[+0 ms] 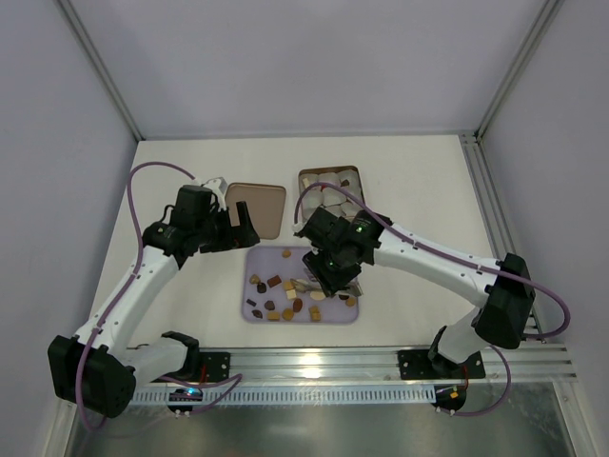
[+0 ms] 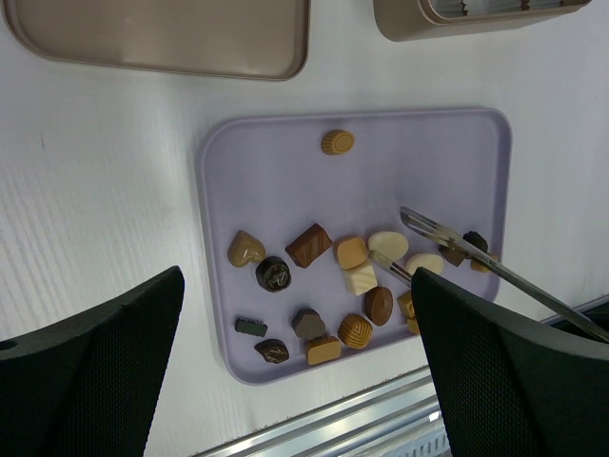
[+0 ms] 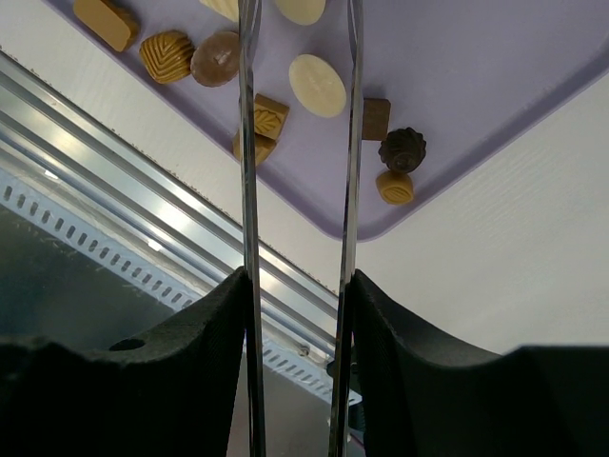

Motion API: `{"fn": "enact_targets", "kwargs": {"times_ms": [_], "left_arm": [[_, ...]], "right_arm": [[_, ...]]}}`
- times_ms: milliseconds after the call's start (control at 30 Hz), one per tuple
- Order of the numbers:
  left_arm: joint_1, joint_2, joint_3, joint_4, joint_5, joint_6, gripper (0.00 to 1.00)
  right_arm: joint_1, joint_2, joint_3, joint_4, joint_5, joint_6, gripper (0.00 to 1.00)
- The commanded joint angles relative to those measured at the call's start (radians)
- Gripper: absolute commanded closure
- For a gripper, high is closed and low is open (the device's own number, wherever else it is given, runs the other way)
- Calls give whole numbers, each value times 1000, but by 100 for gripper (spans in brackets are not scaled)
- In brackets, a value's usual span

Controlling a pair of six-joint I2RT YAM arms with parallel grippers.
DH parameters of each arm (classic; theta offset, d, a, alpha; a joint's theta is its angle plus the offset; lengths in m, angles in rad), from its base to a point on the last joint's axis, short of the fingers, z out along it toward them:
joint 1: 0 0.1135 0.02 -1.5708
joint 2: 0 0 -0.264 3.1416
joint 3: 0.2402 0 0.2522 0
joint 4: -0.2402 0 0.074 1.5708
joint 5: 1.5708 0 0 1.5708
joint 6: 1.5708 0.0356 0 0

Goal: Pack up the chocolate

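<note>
Several small chocolates (image 1: pixel 276 295) in dark brown, caramel and cream lie on a lilac tray (image 1: pixel 255 259), also in the left wrist view (image 2: pixel 309 245). No red piece shows. My right gripper (image 1: pixel 330 259) is shut on metal tongs (image 3: pixel 249 143), whose two arms run between its fingers (image 3: pixel 214 324). The tong tips (image 2: pixel 407 215) stand apart on either side of a cream oval chocolate (image 2: pixel 387 244), not closed on it. My left gripper (image 1: pixel 238 224) is open and empty just behind the tray's back left corner, and its wide fingers (image 2: pixel 105 352) frame the chocolates.
A gold-brown tin (image 1: pixel 330 190) holding white paper cups stands behind the tray. Its flat lid (image 1: pixel 257 208) lies to the tin's left. An aluminium rail (image 1: pixel 314 362) runs along the near table edge. Walls enclose the table on three sides.
</note>
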Motion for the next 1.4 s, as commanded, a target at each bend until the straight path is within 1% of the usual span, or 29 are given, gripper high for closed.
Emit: {"fn": "enact_targets", "kwargs": {"times_ms": [0,67,233,400,433,500,600,900,1100,1233,1367], "left_arm": [[-2,-10,-2,5,-7,7,0],[-2,-10,0,5,-7,9,0],[-3,-8,0,5,-8,9,1],[-2,-7,1,3,-7,9,0],[-2,-7,1,3,-8,9,0],[-2,-7,3,5,-7,9,0],[-2,-7,1,6,-8,9,0],[-3,-8,3,5,-3,10,0],[-2,-11,1,5,-3,9,0],[-2,-14,3,5,-3,9,0],[-2,-17,3,5,-3,10,0]], "right_arm": [[12,6,9,2,5,-18,53],[10,12,9,2,10,-19,53],[10,26,17,-5,16,-22,59],[12,22,24,-16,16,-27,60],[12,24,27,-17,48,-27,61],[12,26,30,-20,50,-29,64],[12,24,41,-28,58,-27,65],[10,1,69,-44,87,-18,65],[-13,-14,95,-47,91,-15,65],[-40,-19,139,-60,104,-19,65],[-101,-21,199,-70,107,-48,65]]}}
